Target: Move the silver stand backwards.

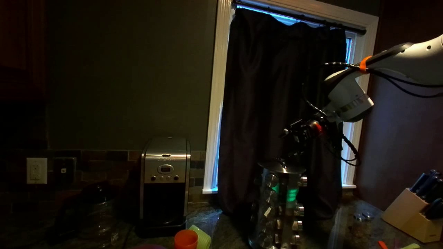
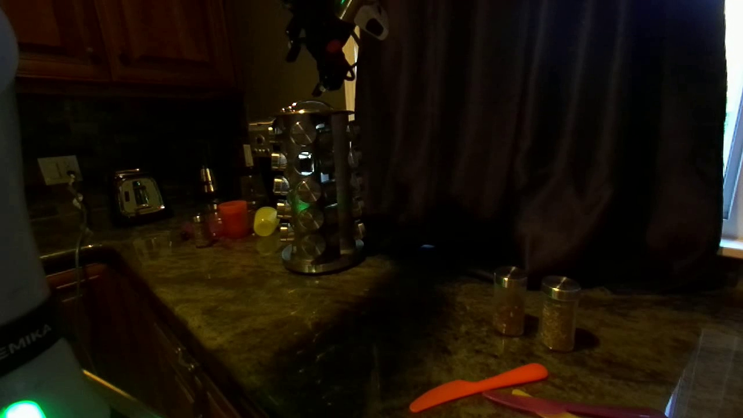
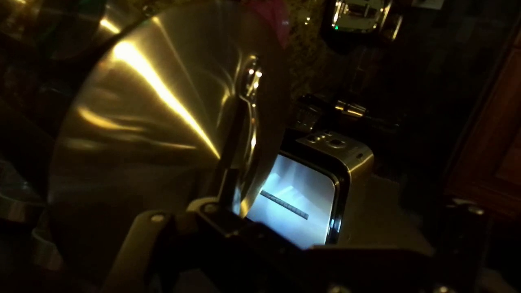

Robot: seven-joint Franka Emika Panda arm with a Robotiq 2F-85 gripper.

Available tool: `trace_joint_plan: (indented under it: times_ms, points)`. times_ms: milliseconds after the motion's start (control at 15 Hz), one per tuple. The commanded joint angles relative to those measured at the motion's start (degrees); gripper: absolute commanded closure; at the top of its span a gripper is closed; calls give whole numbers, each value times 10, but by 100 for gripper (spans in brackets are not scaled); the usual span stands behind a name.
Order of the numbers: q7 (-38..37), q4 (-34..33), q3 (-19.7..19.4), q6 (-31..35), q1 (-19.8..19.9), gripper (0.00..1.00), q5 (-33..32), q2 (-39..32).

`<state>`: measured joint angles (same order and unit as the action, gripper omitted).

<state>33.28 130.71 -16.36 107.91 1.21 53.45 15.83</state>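
hovering above silver stand (image 2: 343,183) | pincer (image 2: 304,71) spread, holding nothing | base (image 2: 323,267) near curtain (image 2: 476,145), well inside counter edge (image 2: 169,314)

silver stand (image 1: 284,207) and orange cup (image 1: 186,239) in an exterior view cut off below, appliance (image 1: 165,185) lettering (image 1: 166,159) illegibly small

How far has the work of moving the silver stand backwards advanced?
Looks done: the hand is above the silver stand. In progress: apparently the grasp, as the hand is open near the top handle. Probably left: gripping and moving backwards; the stand's starting place is not shown, so I cannot be sure.
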Motion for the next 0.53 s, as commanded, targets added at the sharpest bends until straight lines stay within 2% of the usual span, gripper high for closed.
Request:
trace_joint_plan:
  times_ms: [0,267,467]
  points:
    - [11,-1,1,-52,23,0,85,-24]
    - [-1,4,12,-54,47,0,118,-43]
    - [0,12,21,-20,61,0,127,-39]
